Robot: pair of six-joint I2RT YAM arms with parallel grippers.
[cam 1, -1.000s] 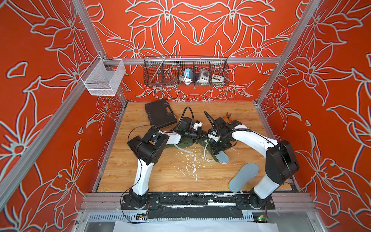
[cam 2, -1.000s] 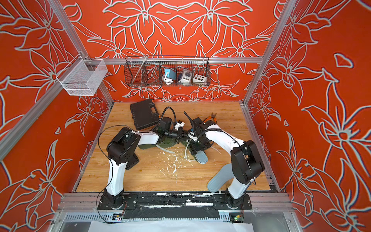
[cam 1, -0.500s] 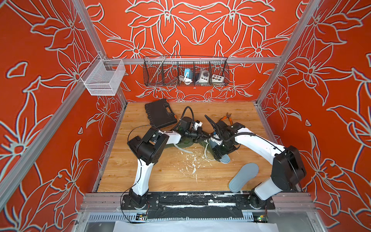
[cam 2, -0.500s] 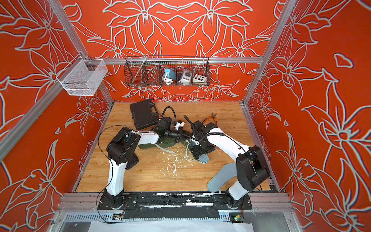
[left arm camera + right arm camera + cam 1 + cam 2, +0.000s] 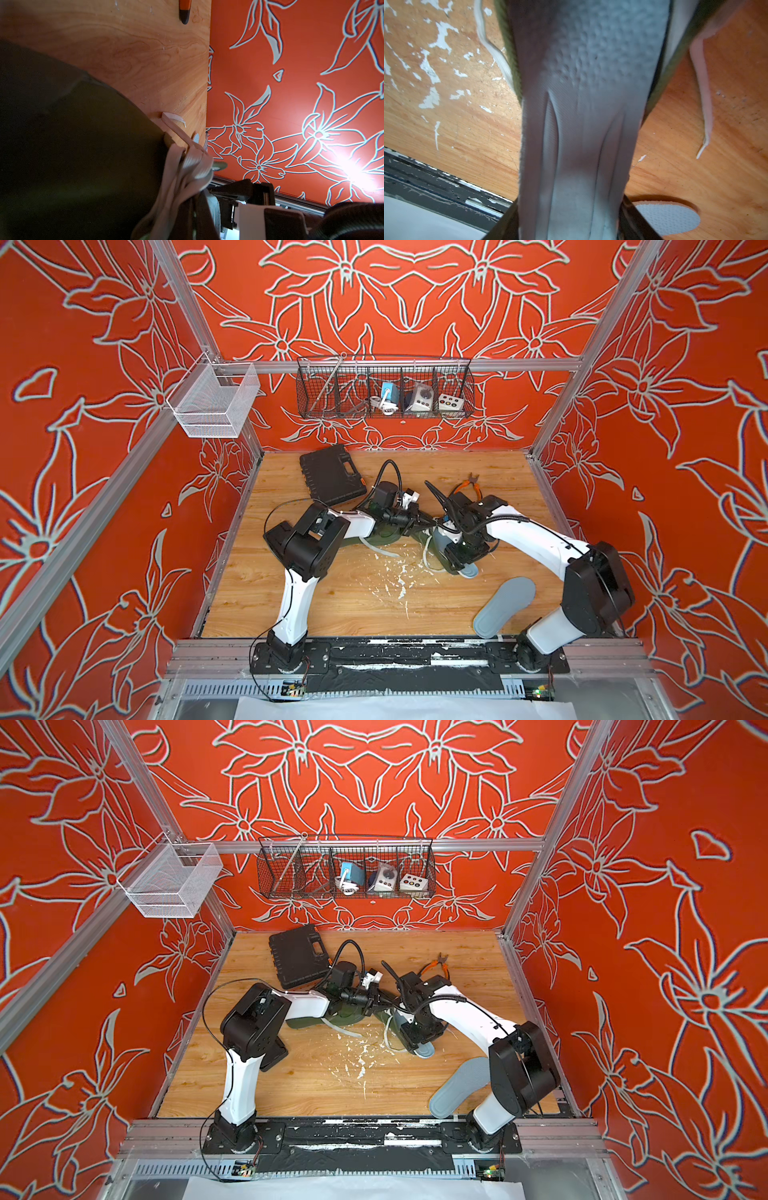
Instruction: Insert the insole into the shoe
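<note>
At shoe (image 5: 511, 62) mouth, rt pincer (image 5: 570, 220) part-closed, nipping creased insole (image 5: 581, 124)

Both top views are evenly and brightly lit with soft shadows, while in the wrist views the wall (image 5: 351, 172) is burnt out by glare, the close shoe (image 5: 72, 155) is left dark and the insole (image 5: 581, 104) is blurred.

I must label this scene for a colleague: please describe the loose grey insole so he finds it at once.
Find the wooden tabletop, then its front edge by the right arm's base. There a flat grey textured insole lies free; the second grey insole sticks out of an olive-green shoe.
</note>
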